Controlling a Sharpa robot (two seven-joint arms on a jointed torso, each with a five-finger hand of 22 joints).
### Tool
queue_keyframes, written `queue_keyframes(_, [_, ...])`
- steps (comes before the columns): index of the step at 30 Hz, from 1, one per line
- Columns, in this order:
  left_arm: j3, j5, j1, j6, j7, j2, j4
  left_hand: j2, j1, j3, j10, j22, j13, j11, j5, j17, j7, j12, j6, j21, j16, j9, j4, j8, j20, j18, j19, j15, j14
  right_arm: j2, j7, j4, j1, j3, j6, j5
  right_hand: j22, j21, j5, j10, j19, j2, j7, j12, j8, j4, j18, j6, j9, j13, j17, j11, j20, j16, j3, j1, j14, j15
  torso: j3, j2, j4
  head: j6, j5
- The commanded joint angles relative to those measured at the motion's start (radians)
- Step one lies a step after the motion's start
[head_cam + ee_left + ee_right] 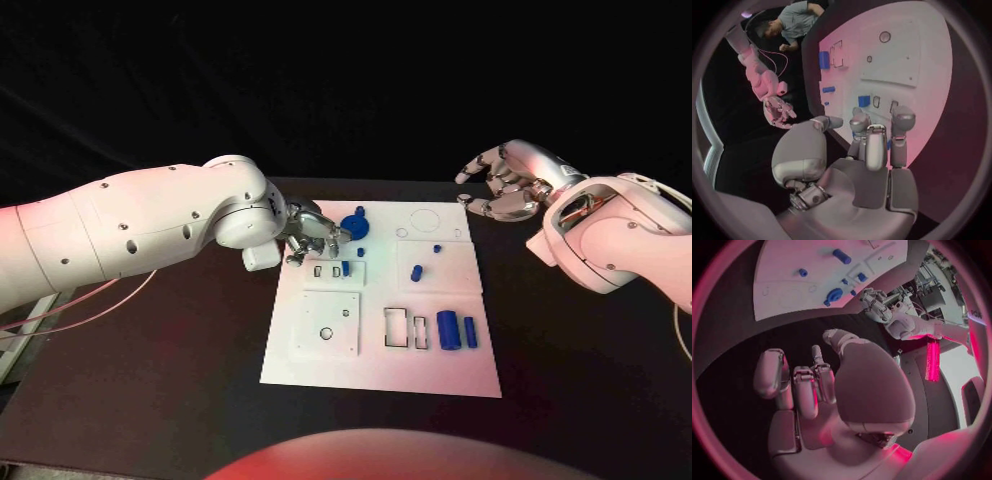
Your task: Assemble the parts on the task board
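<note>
Two hands in frame. Left hand (pixel 309 236), centre-left of the head view, hovers over the task board (pixel 433 375) at its upper-left edge, fingers curled down near a small blue part (pixel 345 268); whether it pinches anything I cannot tell. Right hand (pixel 508 180), upper right, is off the board, empty, fingers loosely spread. Step is probably seating a part; next move needs alignment over its slot.
</note>
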Motion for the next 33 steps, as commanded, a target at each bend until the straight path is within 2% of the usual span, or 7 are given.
queue_keyframes(1, [-0.003,0.031,0.001,0.017,-0.007,0.009,-0.001,-0.003,0.01,0.006,-0.008,-0.001,-0.003,0.001,0.004,0.206,0.0,0.001,-0.007,-0.007,-0.001,0.002,0.0,0.004,0.002,-0.003,-0.01,0.006,0.082,0.0,-0.006,-0.001,0.0,0.0,0.013,-0.002,0.003,-0.003,0.009,-0.002,0.002,-0.009,-0.001,-0.004,0.005,-0.001,0.0,-0.007,0.001,0.087,0.263,-0.002,-0.005,0.004,0.006,0.0,0.104,-0.004,0.0003,0.001,-0.0014,-0.003,-0.003])
queue_keyframes(8, [-0.006,0.014,0.001,0.009,-0.021,0.013,-0.005,-0.015,-0.013,0.0,0.008,0.022,0.017,0.003,-0.081,0.224,0.001,0.031,-0.001,0.004,0.011,0.004,0.002,0.019,0.005,-0.006,-0.002,0.008,0.089,-0.003,-0.008,-0.001,0.0,0.0,0.014,0.0,0.003,-0.004,0.014,-0.002,0.002,-0.01,-0.001,-0.003,0.005,-0.001,0.0,-0.006,0.002,0.088,0.263,-0.002,-0.005,0.004,0.008,0.0,0.104,-0.004,-0.0002,0.001,-0.0008,-0.006,-0.007])
queue_keyframes(11, [-0.006,-0.001,0.001,0.022,-0.033,0.018,-0.008,-0.025,-0.015,-0.009,0.012,0.033,0.021,0.003,-0.211,0.23,0.001,0.043,-0.002,0.007,0.014,0.001,0.001,0.022,0.006,-0.007,0.001,0.008,0.092,-0.003,-0.009,-0.001,0.0,0.0,0.014,0.001,0.003,-0.004,0.019,-0.001,0.002,-0.01,-0.001,-0.003,0.006,-0.001,0.0,-0.006,0.003,0.088,0.263,-0.002,-0.006,0.004,0.011,-0.002,0.104,-0.004,-0.0001,0.001,-0.0005,-0.01,-0.008])
queue_keyframes(13, [-0.006,-0.01,0.001,0.032,-0.043,0.022,-0.01,-0.029,-0.003,-0.023,0.015,0.04,0.023,0.006,-0.428,0.232,0.002,0.051,-0.001,0.008,0.016,-0.004,0.0,0.022,0.007,-0.008,0.003,0.009,0.093,-0.004,-0.01,-0.001,0.0,0.0,0.015,0.001,0.004,-0.003,0.021,-0.001,0.003,-0.01,-0.001,-0.003,0.006,0.0,0.0,-0.005,0.003,0.088,0.263,-0.002,-0.006,0.004,0.012,-0.002,0.104,-0.005,-0.0005,0.002,-0.0008,-0.012,-0.008])
queue_keyframes(21, [-0.007,-0.034,0.001,0.07,-0.067,0.034,-0.022,0.011,0.034,-0.046,0.049,0.084,0.052,0.002,-0.946,0.263,-0.003,0.093,0.029,0.025,0.03,-0.024,0.004,0.027,0.006,-0.013,0.028,0.007,0.106,-0.003,-0.013,-0.003,0.0,0.0,0.017,0.001,0.004,-0.003,0.026,0.0,0.003,-0.01,-0.001,-0.002,0.007,0.001,0.0,-0.004,0.004,0.089,0.263,-0.002,-0.006,0.004,0.015,-0.004,0.104,-0.005,0.0,0.002,-0.0006,-0.018,-0.008])
queue_keyframes(24, [-0.008,-0.043,0.001,0.084,-0.072,0.036,-0.024,0.018,0.034,-0.056,0.066,0.102,0.072,-0.001,-1.002,0.263,-0.006,0.11,0.039,0.037,0.03,-0.027,0.003,0.029,0.004,-0.016,0.043,0.005,0.106,-0.002,-0.014,-0.005,-0.001,-0.001,0.018,0.001,0.004,-0.004,0.029,0.0,0.002,-0.01,-0.001,-0.002,0.008,0.001,0.0,-0.004,0.005,0.089,0.263,-0.002,-0.006,0.004,0.016,-0.004,0.104,-0.005,0.0007,0.002,-0.0004,-0.022,-0.007])
queue_keyframes(33, [-0.008,-0.068,0.001,0.099,-0.079,0.045,-0.029,0.033,0.029,-0.061,0.087,0.126,0.094,-0.005,-1.003,0.263,-0.01,0.129,0.052,0.053,0.03,-0.03,0.003,0.032,0.001,-0.021,0.062,0.002,0.106,0.001,-0.016,-0.007,-0.003,-0.001,0.017,0.001,0.005,-0.004,0.036,0.001,0.003,-0.009,-0.001,-0.001,0.009,0.001,0.0,-0.003,0.006,0.09,0.263,-0.003,-0.006,0.004,0.02,-0.005,0.104,-0.005,0.0002,0.002,-0.0017,-0.027,-0.007])
